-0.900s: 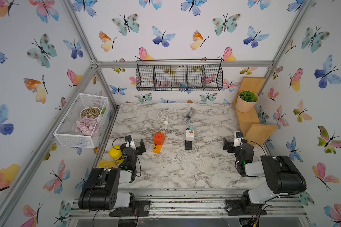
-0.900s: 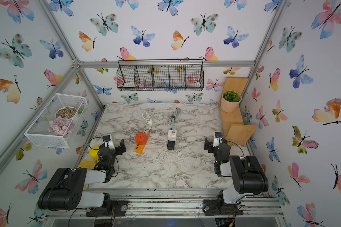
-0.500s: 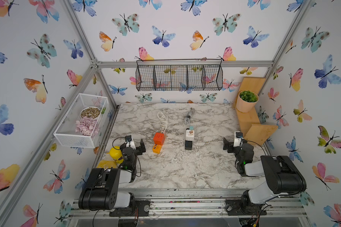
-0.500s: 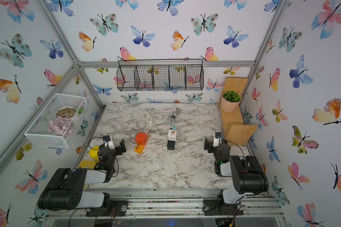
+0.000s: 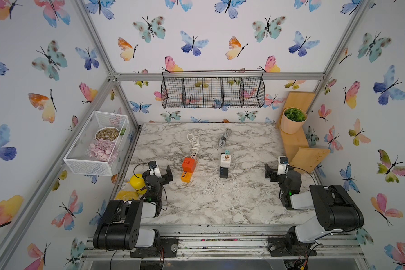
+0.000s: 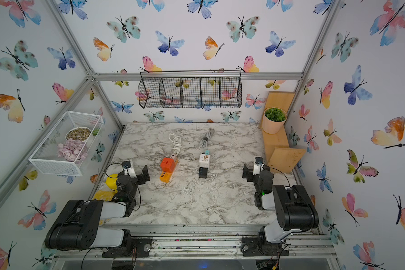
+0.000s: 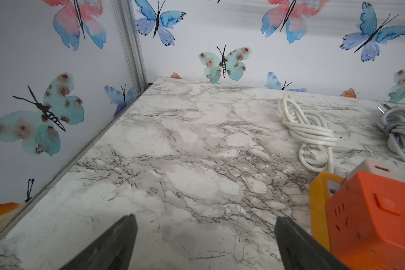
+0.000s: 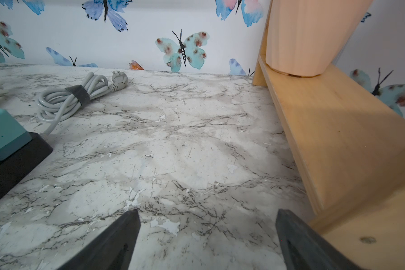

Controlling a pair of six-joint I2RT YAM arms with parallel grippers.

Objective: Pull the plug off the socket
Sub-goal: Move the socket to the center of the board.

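Orange cube plug (image 5: pixel 188 164) and white plug (image 5: pixel 225 160) both seated in their socket strips; both grippers empty, jaws spread wide.

The orange cube plug stands up from the top face of the yellow socket strip (image 5: pixel 186 177), whose long axis runs from the robot toward the back wall, far end angled slightly right, its white coiled cord (image 5: pixel 193 140) beyond; it lies just beside the left gripper's (image 5: pixel 161 171) inner finger, apart from it; only marble tabletop (image 7: pixel 173 187) shows between the fingers (image 7: pixel 117 243); the white plug stands likewise on the black socket strip (image 5: pixel 223 173), long axis front to back, a teal plug (image 5: pixel 227 152) behind it, a grey coiled cord (image 5: pixel 223 140) further back; that strip is well apart from the right gripper's (image 5: pixel 276 169) fingers (image 8: pixel 297 238), toward the table's middle.
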